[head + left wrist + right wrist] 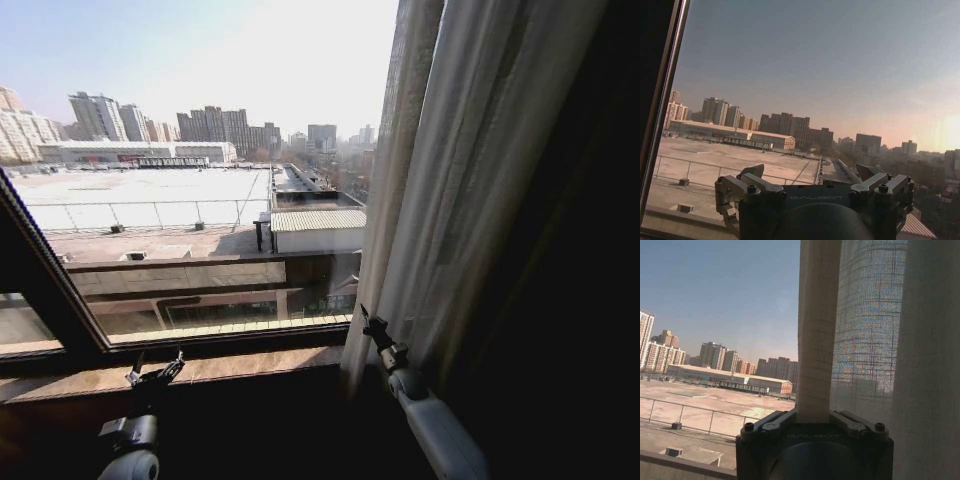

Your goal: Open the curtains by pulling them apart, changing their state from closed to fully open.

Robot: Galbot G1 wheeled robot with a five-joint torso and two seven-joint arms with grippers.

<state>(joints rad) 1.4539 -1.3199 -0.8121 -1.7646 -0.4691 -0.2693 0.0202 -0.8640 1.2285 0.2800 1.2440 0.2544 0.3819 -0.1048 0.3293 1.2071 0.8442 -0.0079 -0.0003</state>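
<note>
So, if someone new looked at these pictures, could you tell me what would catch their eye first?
Probably the bright city skyline through the bare window glass, taking up the left and middle of the head view. Next, the sheer curtain bunched at the right side of the window, with the right gripper at its lower inner edge, a fold between its fingers. The left gripper hangs open, low by the sill.

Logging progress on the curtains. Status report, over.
Right hand shut on curtain edge, panel bunched at right. Left hand open, empty, low by the sill. Window partly uncovered. Nothing in the way.
</note>
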